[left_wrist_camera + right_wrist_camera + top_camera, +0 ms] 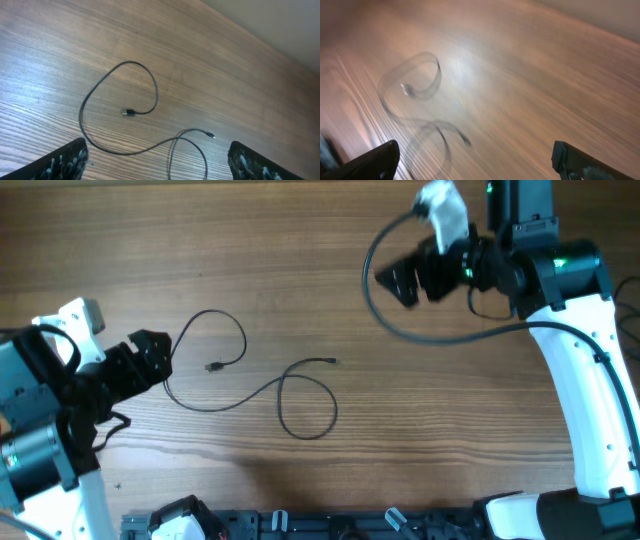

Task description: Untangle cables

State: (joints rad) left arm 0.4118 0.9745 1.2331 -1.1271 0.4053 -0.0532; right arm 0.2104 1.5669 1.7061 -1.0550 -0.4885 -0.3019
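One thin black cable (250, 392) lies on the wooden table in two loose loops, with a plug tip at each end (212, 366) (331, 361). It shows sharply in the left wrist view (115, 150) and blurred in the right wrist view (415, 90). My left gripper (155, 360) is open and empty, just left of the cable's left loop; its fingers frame the cable in the left wrist view (157, 162). My right gripper (400, 278) is open and empty, high at the back right, well away from the cable (475, 160).
A thick black robot cable (400, 325) arcs from the right arm at the back right. A black fixture (300, 525) runs along the table's front edge. The wooden tabletop (270, 260) spreads between the arms.
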